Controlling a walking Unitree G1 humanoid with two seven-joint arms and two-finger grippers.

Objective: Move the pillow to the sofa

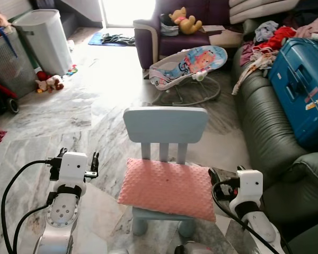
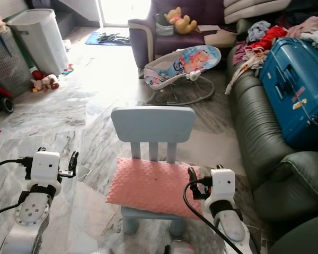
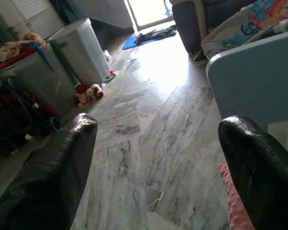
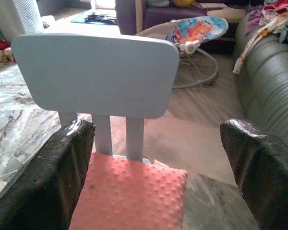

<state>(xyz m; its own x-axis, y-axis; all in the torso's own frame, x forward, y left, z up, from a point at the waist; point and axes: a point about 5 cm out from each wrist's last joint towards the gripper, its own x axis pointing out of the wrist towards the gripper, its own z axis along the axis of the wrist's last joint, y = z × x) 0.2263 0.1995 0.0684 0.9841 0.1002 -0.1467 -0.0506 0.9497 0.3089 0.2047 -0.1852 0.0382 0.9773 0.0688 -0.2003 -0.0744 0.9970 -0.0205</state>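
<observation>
While the pink dimpled fabric pillow (image 1: 167,188) lies flat on the seat of the small pale-blue wooden chair (image 1: 165,124), reaching past the seat's right edge and up against the slats of the backrest, neither arm has hold of it. By my reckoning this is the approach, with the grasp not yet made. The right gripper (image 4: 156,167) hangs just off the pillow's right corner with its fingers spread wide, and the left gripper (image 3: 156,163) stands near the pillow's left edge, a little apart from it, its fingers likewise wide apart.

What the next move seems to call for is closing in on the cushion from both sides, or pinching its right corner, then lifting it clear of the backrest and carrying it rightward to the dark green leather sofa (image 1: 265,124). That sofa is crowded: a blue hard-shell suitcase (image 1: 302,87) and a heap of loose clothes (image 1: 265,45) sit on it, so the bare cushions nearer the robot look the likeliest landing place.

From the head, both arms, chair and sofa are laid out together. The right wrist view looks straight between its fingers at pillow and backrest, showing them lined up on the target. The left wrist view catches a sliver of pink beside one finger (image 3: 259,167), mostly marble floor (image 3: 149,143) beyond.
</observation>
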